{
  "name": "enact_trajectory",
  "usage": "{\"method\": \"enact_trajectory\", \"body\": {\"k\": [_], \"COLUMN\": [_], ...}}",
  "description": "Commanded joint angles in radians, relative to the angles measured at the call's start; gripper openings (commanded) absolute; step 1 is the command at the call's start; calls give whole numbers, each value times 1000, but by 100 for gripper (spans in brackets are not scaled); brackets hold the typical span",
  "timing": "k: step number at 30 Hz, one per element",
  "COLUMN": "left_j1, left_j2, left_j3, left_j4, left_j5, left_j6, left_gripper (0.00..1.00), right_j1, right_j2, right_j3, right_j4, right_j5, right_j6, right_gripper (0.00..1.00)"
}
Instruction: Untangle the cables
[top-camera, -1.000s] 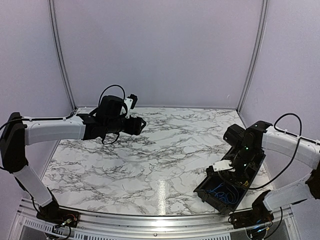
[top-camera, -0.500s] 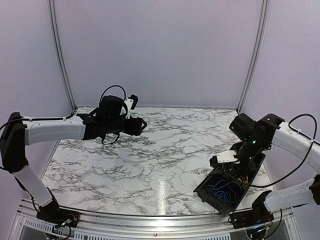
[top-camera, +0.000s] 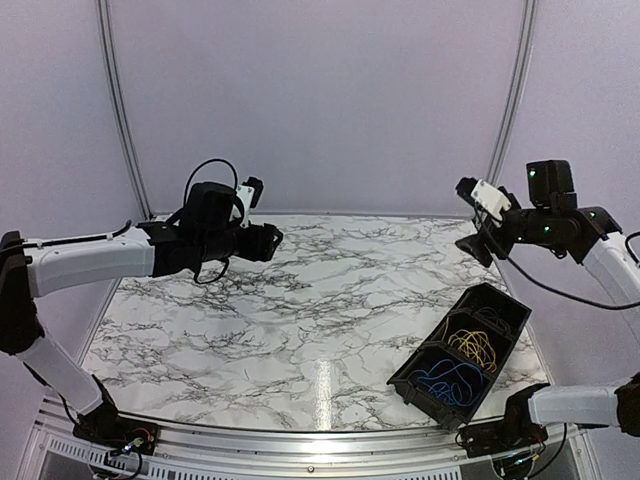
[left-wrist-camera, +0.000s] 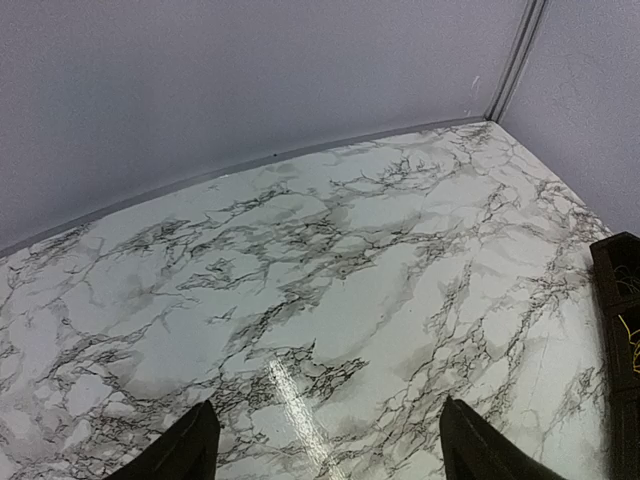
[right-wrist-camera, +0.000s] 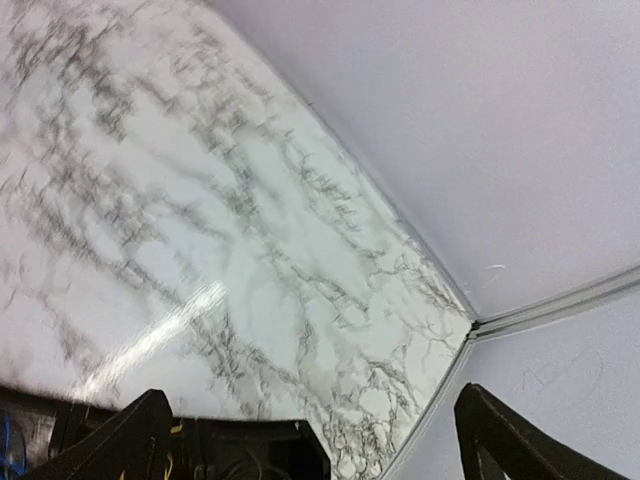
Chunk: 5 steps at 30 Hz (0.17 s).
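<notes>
The cables lie in a black divided bin (top-camera: 506, 302) at the table's front right. A yellow bundle (top-camera: 474, 348) fills the middle compartment and a blue bundle (top-camera: 444, 379) the nearest one. What lies in the far compartment I cannot make out. My right gripper (top-camera: 472, 243) hangs high above the table behind the bin, open and empty. In the right wrist view the right gripper (right-wrist-camera: 320, 445) looks down past the bin's edge (right-wrist-camera: 250, 445). My left gripper (top-camera: 273, 240) hovers over the back left, open, nothing between its fingers (left-wrist-camera: 190, 450).
The marble tabletop (top-camera: 300, 310) is bounded by grey walls on three sides, with a metal rail along the near edge (top-camera: 300, 440). The bin's corner (left-wrist-camera: 620, 290) shows at the right edge of the left wrist view.
My right gripper rose out of the bin, swung up toward the back right and opened wide. The left arm drew back slightly to the left.
</notes>
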<state>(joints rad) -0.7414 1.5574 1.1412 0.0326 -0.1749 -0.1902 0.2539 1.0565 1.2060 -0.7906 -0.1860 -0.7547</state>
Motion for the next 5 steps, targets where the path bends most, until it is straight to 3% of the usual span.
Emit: {"method": "enact_trajectory", "body": {"k": [1,5], "left_j1": [0,0], "left_j2": [-84,-152], "left_j3": [-5,-33], "left_j4": [-31,-54], "left_j5": [-114,-178], "left_j6": [-6,-35], "left_gripper": [82,93], "right_j1": [-51,-51], "right_j2": [37,92], "right_j3": [-63,-102], "right_j4": [424,583], "right_j5": [31,77], "right_j6": [342,488], "right_gripper": [99,95]}}
